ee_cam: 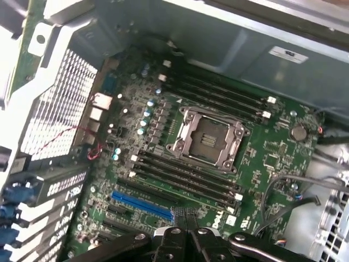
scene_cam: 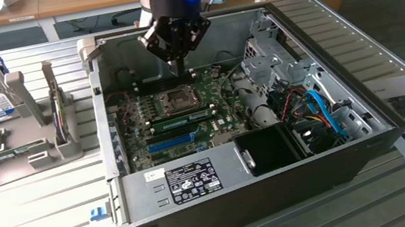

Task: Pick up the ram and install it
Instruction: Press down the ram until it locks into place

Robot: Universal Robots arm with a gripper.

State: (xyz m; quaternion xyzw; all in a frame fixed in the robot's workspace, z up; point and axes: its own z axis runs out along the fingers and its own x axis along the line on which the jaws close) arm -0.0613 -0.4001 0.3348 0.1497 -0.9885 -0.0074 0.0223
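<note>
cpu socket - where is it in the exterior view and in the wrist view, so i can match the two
Exterior view: the cpu socket sits inside the open computer case, just below the gripper in the picture.
Wrist view: the cpu socket lies between two banks of black memory slots, beyond the gripper.
Shared landmark: the long blue slot on the same board.

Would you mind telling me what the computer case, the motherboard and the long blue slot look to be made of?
The case looks like sheet metal: thin bent grey panels, matt outside, a perforated grille inside. The motherboard appears to be green laminate circuit board, slightly glossy, studded with small components. The blue slot looks like moulded plastic, judging by its uniform saturated colour.
</note>
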